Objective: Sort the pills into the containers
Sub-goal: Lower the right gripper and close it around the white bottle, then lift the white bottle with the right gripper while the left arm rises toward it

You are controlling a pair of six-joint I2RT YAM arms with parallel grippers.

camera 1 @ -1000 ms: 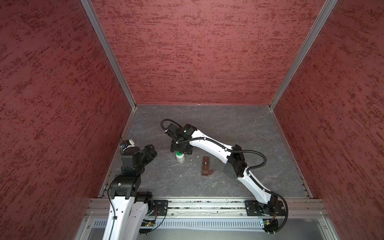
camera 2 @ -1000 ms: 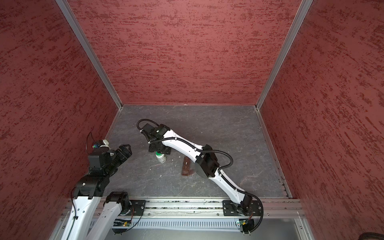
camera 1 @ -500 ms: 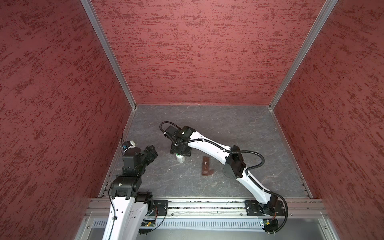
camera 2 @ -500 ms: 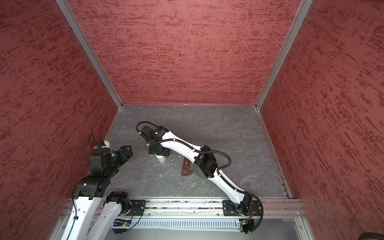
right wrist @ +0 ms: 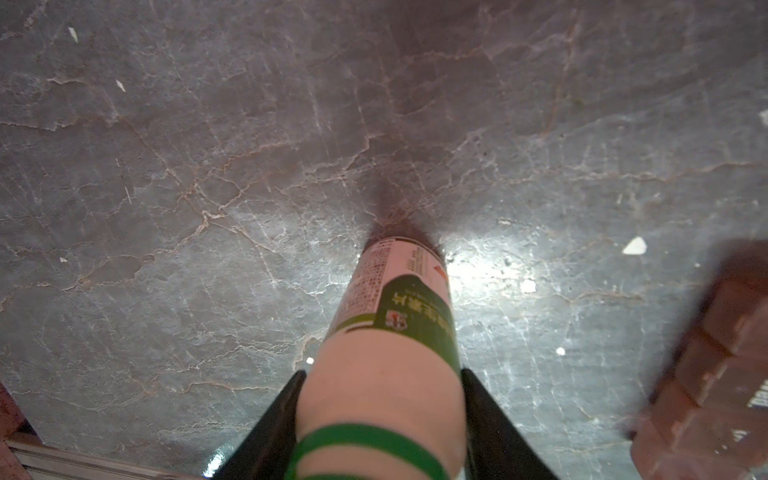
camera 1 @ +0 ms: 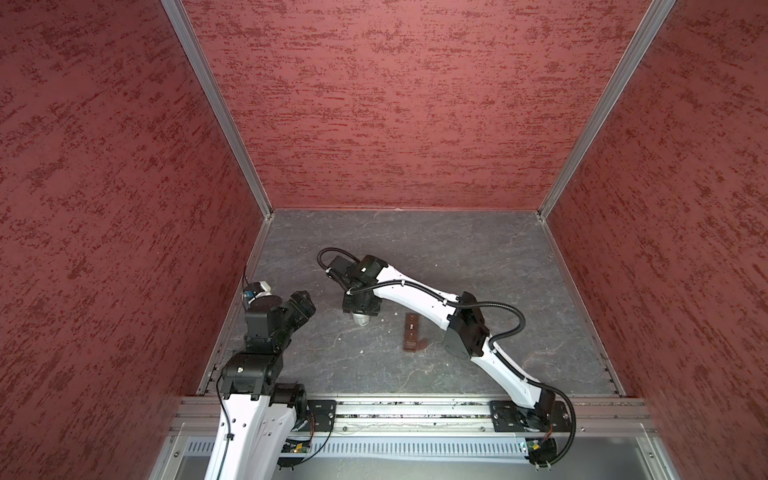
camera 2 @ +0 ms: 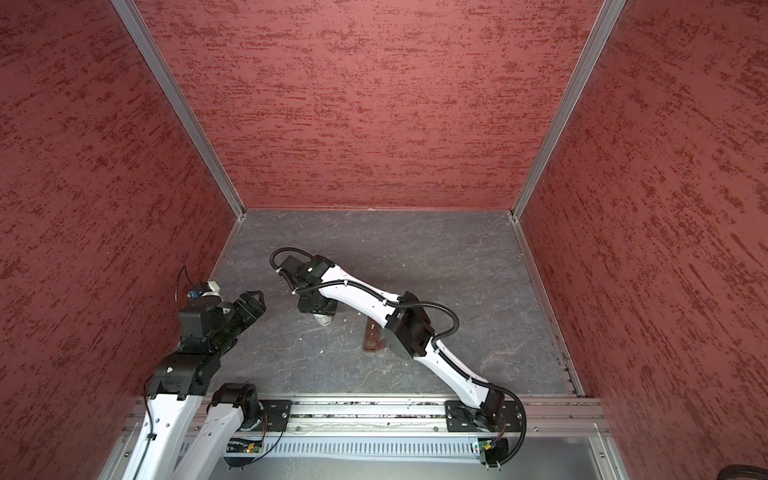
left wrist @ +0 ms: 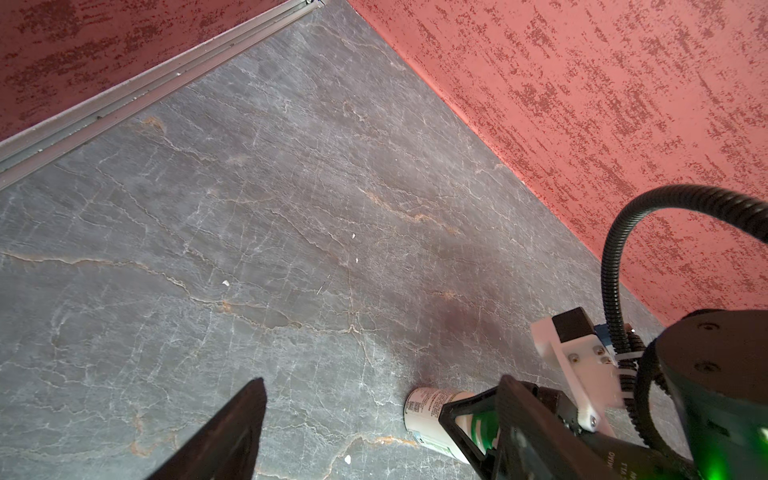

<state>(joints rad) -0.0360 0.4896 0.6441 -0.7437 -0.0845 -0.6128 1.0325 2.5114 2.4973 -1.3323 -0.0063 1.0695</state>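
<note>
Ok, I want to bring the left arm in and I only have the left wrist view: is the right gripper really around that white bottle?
Observer: Yes. In the right wrist view the right gripper has its jaws flanking the white bottle on both sides, no gap visible.
Operator: And the containers? I can't see them.
Observer: The brown strip of containers lies flat on the table, to the right of the bottle in a top view, apart from it.
Operator: Where's my gripper?
Observer: The left gripper hangs left of the bottle, clear of it, jaws open.
</note>
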